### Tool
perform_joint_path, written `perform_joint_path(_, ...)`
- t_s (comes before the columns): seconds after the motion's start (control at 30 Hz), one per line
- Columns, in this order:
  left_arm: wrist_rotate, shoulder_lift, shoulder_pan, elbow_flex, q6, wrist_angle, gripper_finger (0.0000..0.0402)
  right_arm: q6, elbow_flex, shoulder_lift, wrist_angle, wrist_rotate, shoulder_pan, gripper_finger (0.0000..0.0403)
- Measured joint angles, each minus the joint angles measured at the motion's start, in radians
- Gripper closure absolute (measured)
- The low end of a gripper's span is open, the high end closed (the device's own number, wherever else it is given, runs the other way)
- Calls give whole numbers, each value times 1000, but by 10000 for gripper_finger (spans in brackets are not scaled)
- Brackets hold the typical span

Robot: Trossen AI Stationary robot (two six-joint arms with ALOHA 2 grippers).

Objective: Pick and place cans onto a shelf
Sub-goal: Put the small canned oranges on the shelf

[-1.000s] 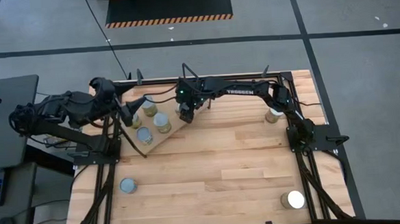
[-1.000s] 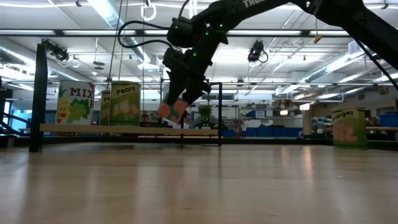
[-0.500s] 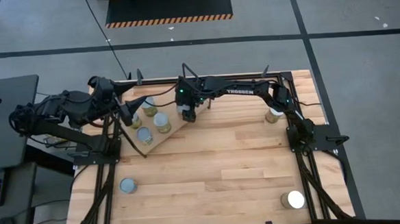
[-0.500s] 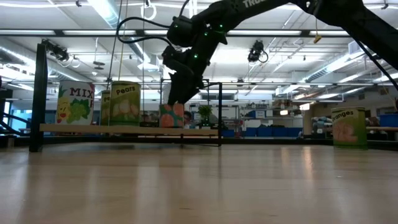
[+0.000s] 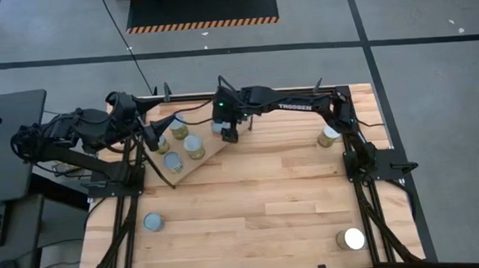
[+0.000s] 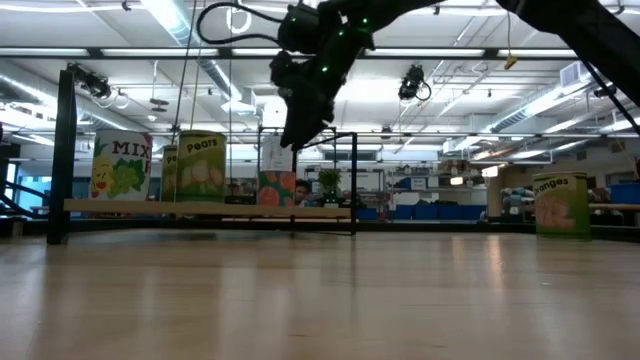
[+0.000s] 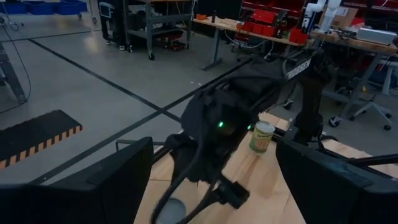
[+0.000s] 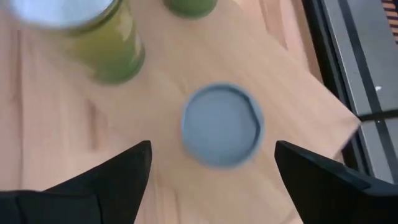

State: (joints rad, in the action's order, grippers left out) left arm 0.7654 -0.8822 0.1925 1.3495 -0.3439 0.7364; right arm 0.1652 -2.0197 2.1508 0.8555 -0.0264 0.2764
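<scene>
While can [image 8: 222, 124] sits on shelf [image 8: 292, 93], R gripper [image 8: 211, 177] hovers above, fingers apart, empty; L gripper [image 7: 214, 180] fingers spread.

A blue-topped can [image 8: 222, 125] stands upright on the light-wood shelf [image 5: 210, 154], directly beneath the right claw [image 5: 229, 134]. Four more cans [image 5: 182, 143] stand on the shelf beside it, toward the left claw [image 5: 153, 137].

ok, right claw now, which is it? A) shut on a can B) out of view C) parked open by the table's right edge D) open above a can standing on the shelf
D: the right claw is spread open, with the small blue-topped tin can standing free on the light-wood shelf board below it.
</scene>
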Motion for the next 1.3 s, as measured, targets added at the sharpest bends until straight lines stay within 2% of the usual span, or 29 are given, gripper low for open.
perform_joint_path(0.17, 0, 0, 0, 0, 0, -2, 56, 78, 0, -11, 111, 6, 0, 63)
perform_joint_path(0.27, 0, -2, 0, 0, 0, -6, 56, 79, 20, 7, 96, -3, 0, 93)
perform_joint_path(0.4, -2, -1, 0, 0, -3, -7, 56, 79, 88, 9, -15, -81, 0, 150)
perform_joint_path(0.57, -3, -1, 0, 0, -3, -6, 56, 89, 116, 6, -49, -90, -4, 227)
perform_joint_path(0.67, -3, -1, 0, 0, -2, -6, 56, 81, 126, 6, -54, -54, -8, 271)
perform_joint_path(0.8, -3, -1, 0, 0, 0, -6, 56, 87, 150, 7, -97, 45, -10, 329)
perform_joint_path(0.97, -3, -1, 0, 0, 0, -6, 56, 111, 154, 9, -132, 57, -21, 392)
perform_joint_path(1.13, -3, -1, 0, 0, 12, -6, 56, 143, 153, 9, -226, 8, -32, 385)
perform_joint_path(1.3, -3, -1, 0, 0, 16, -6, 56, 129, 153, 8, -210, 31, -32, 387)
